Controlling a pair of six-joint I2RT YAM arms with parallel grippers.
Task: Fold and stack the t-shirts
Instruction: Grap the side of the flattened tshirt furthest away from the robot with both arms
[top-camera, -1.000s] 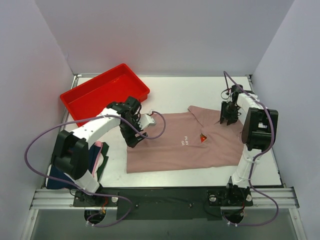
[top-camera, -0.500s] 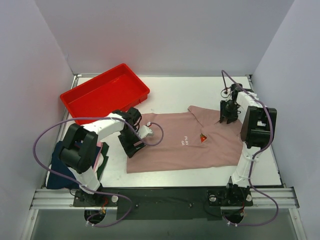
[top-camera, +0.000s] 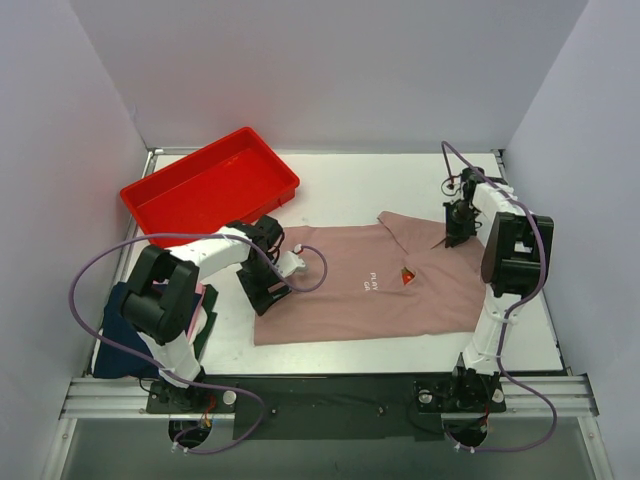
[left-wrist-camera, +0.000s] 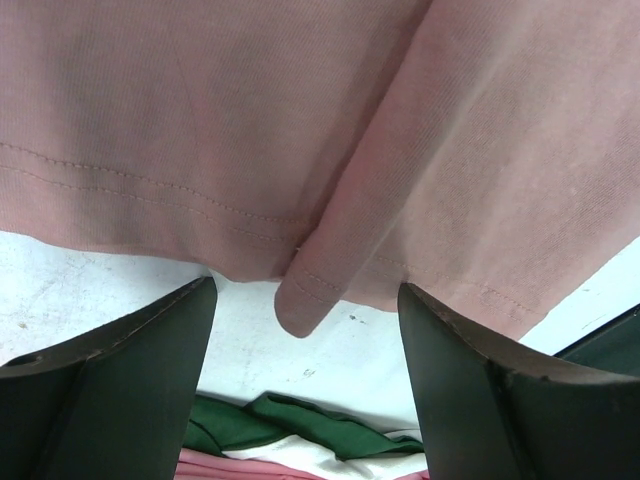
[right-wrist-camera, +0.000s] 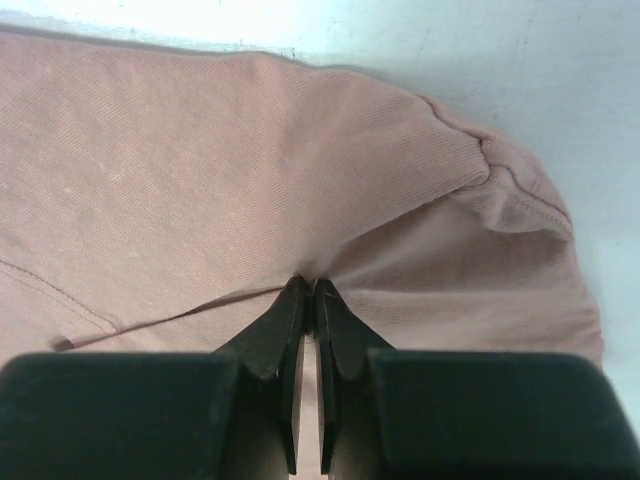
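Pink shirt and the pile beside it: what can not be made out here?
- Top view: the print on the pink shirt is too small to read.
- Top view: the left arm hides most of the navy shirt.
- Left wrist view: pink cloth below the green, between the open left tool's fingers, is cut off by the bottom edge.
- Right wrist view: the right tool, shut on the pink shirt, hides how much it pinches.

Top external: high behind arm bases, looks down on whole surface. Wrist views: close-up past left claw, right claw. All three share pink shirt.
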